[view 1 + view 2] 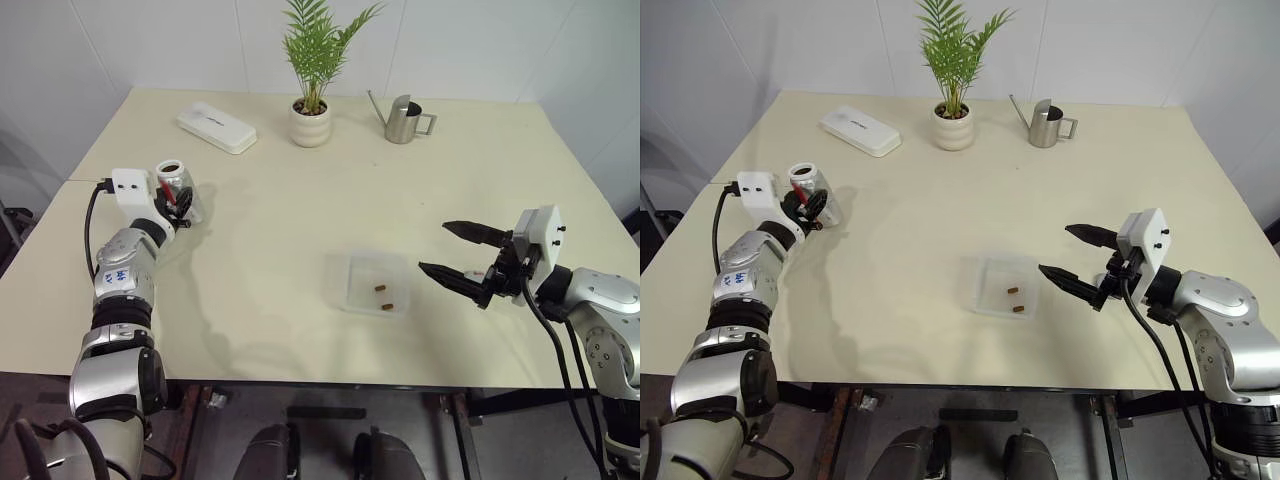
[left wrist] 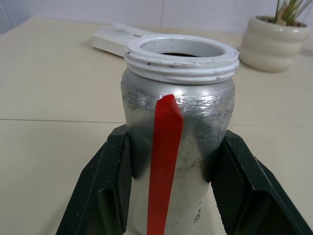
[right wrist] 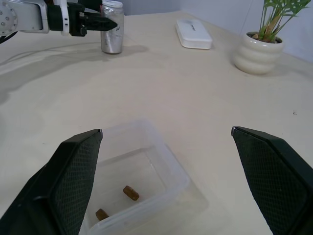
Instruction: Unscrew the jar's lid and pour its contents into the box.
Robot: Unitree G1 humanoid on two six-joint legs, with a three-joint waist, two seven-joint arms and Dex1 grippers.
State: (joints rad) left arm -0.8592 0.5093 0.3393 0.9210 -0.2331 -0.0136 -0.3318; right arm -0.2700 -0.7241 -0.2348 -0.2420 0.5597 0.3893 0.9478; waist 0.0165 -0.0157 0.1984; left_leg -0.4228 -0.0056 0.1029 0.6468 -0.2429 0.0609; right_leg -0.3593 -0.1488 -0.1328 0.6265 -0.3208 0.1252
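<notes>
The jar (image 1: 172, 185) is a small silver cylinder with a red stripe. It stands upright near the table's left edge, and its white threaded mouth (image 2: 182, 58) is uncovered. My left gripper (image 1: 183, 203) is shut on the jar's body. The lid lies on the table, partly hidden beneath my right gripper. The box (image 1: 342, 292), a shallow clear tray, lies at the front middle of the table. Two brown pellets of the contents (image 1: 381, 289) lie inside it. My right gripper (image 1: 433, 246) hovers open just to the right of the box, pointing towards it, with nothing between its fingers.
At the back of the table stand a white plant pot (image 1: 311, 122) with a green plant, a steel watering jug (image 1: 403, 120) and a flat white oblong case (image 1: 216, 127). The table's front edge runs close below the box.
</notes>
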